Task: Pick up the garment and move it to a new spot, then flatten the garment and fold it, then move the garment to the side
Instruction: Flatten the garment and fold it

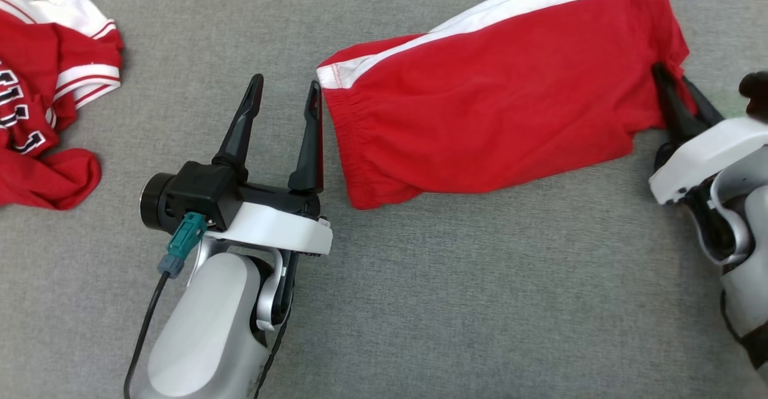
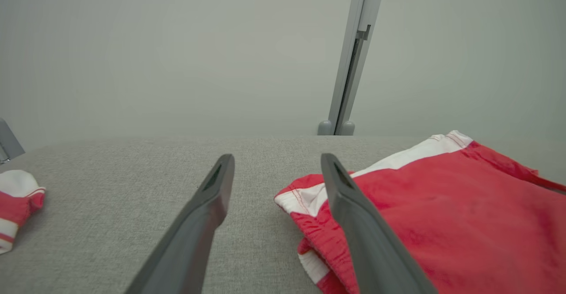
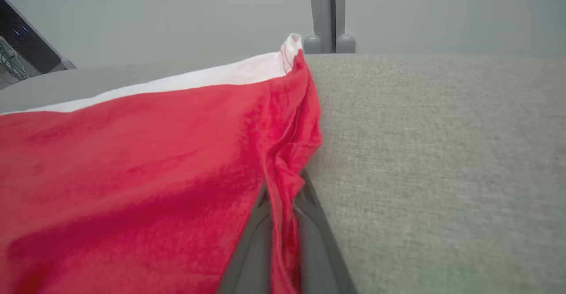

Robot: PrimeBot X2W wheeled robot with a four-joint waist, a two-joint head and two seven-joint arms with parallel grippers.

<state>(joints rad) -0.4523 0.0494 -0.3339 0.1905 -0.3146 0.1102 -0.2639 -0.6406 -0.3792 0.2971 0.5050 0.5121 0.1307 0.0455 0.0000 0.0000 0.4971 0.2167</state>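
Observation:
The garment is a pair of red shorts with a white side stripe, lying flat on the grey cloth-covered table. My left gripper stands open just left of the waistband end, its right finger close beside the cloth and nothing between the fingers. In the left wrist view the left gripper is open over bare table, with the garment to its right. My right gripper is shut on the garment's right edge. The right wrist view shows a fold of the garment pinched in the right gripper.
A crumpled red and white jersey lies at the table's far left, also seen as the jersey in the left wrist view. A grey upright post stands behind the table's far edge. Bare table spreads in front of the shorts.

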